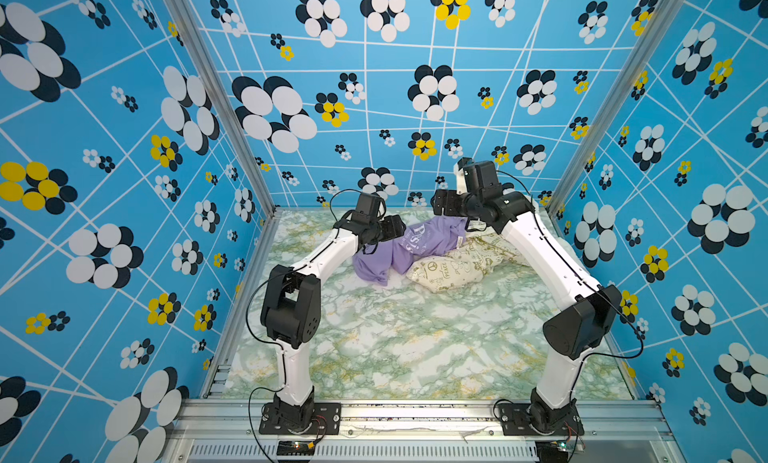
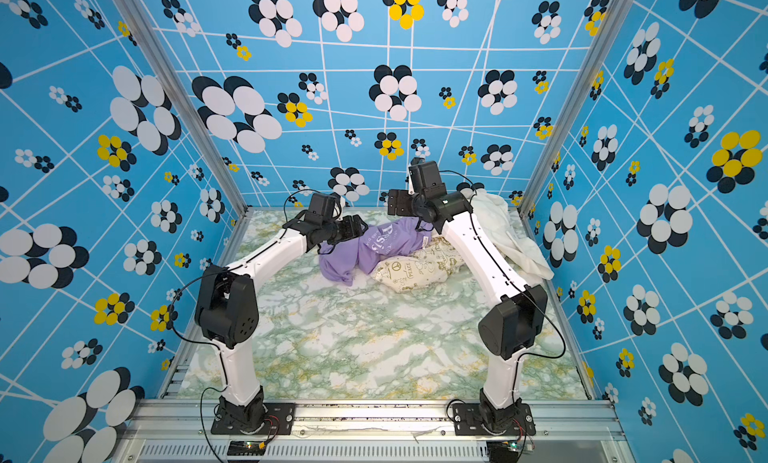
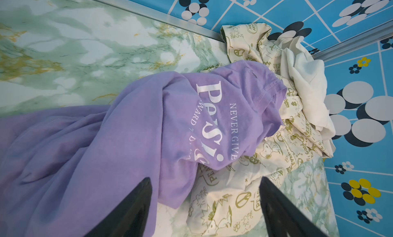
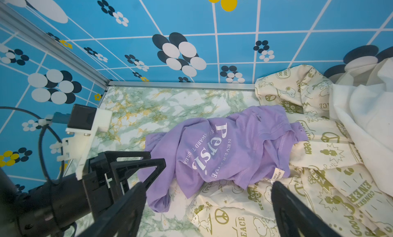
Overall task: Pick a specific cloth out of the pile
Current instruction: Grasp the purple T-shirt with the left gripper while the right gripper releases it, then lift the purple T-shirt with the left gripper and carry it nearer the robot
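The cloth (image 1: pixel 415 244) (image 2: pixel 374 244) is a lavender T-shirt with white lettering, draped off the left side of the pile onto the marble table. The pile sits in the far right corner: a cream peace-sign garment (image 1: pixel 449 269) (image 4: pixel 319 161) lies under the cloth, and a white garment (image 2: pixel 503 228) (image 3: pixel 306 87) is to the right of it. My left gripper (image 1: pixel 398 231) (image 3: pixel 205 182) hovers open over the cloth's (image 3: pixel 148 129) near edge, holding nothing. My right gripper (image 1: pixel 435 203) (image 4: pixel 209 184) is open above the cloth (image 4: pixel 234 148) and grips nothing.
The green marble table (image 1: pixel 395 336) stretches toward the front rail. Blue flowered walls and aluminium posts (image 1: pixel 216 91) close in the back and both sides. In the right wrist view the left gripper (image 4: pixel 136 165) is near the cloth's left end.
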